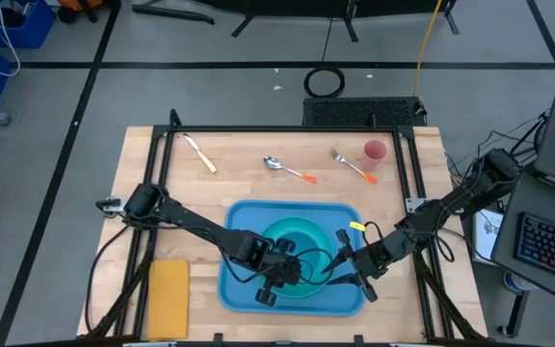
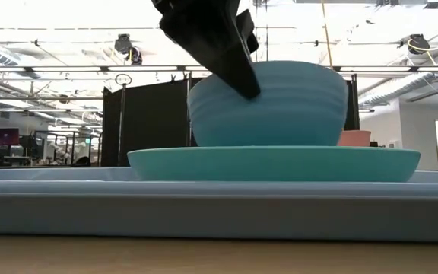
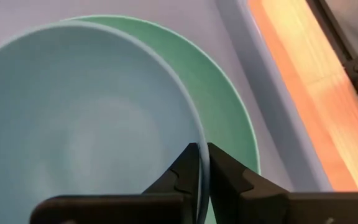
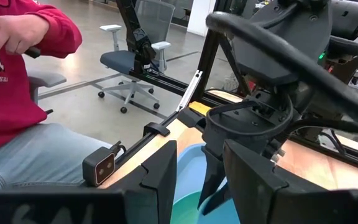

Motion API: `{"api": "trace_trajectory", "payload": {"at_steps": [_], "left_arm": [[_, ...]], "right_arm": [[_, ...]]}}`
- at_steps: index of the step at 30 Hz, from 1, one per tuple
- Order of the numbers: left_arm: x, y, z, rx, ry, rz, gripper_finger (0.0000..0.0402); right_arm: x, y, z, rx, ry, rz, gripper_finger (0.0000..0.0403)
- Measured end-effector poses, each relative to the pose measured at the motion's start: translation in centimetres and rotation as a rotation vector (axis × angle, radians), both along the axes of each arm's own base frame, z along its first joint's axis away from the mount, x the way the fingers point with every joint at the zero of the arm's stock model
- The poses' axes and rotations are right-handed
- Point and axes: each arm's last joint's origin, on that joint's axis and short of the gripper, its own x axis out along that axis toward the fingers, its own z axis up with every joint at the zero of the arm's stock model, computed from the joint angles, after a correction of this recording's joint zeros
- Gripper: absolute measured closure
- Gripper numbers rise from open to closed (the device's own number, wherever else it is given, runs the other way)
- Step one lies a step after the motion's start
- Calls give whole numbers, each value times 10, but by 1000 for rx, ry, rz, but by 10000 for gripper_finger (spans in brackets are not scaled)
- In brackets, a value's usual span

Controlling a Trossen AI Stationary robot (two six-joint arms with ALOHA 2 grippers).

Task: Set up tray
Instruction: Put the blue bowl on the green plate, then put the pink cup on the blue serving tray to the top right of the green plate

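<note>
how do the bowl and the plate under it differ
The bowl is deep with tall ridged sides; the plate is shallow and wider. The bowl is paler blue, the plate greener. The left gripper pinches the bowl's rim; nothing grips the plate. Both are round and sit on the tray.

A blue tray (image 1: 244, 217) carries a teal plate (image 2: 166, 164) and paler ridged bowl (image 2: 295, 106).
</note>
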Motion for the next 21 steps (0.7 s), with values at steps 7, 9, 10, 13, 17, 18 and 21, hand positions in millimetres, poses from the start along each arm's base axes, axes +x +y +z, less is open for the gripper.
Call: {"api": "trace_trajectory", "payload": {"at_steps": [7, 9, 10, 13, 17, 18, 21], "left_arm": [[-2, 1, -1, 0, 25, 9, 342], [-2, 1, -1, 0, 25, 10, 335], [-2, 1, -1, 0, 25, 10, 332], [-2, 1, -1, -2, 26, 12, 322], [-2, 1, 1, -9, 20, 20, 320], [-3, 1, 3, -11, 15, 19, 321], [-3, 0, 9, -10, -12, 26, 324]], "right_arm": [[0, 0, 0, 0, 0, 0, 282], [0, 0, 0, 0, 0, 0, 282], [0, 0, 0, 0, 0, 0, 282], [0, 0, 0, 0, 0, 0, 282], [0, 0, 0, 0, 1, 0, 282], [0, 0, 0, 0, 2, 0, 282], [0, 0, -1, -5, 8, 0, 282]]}}
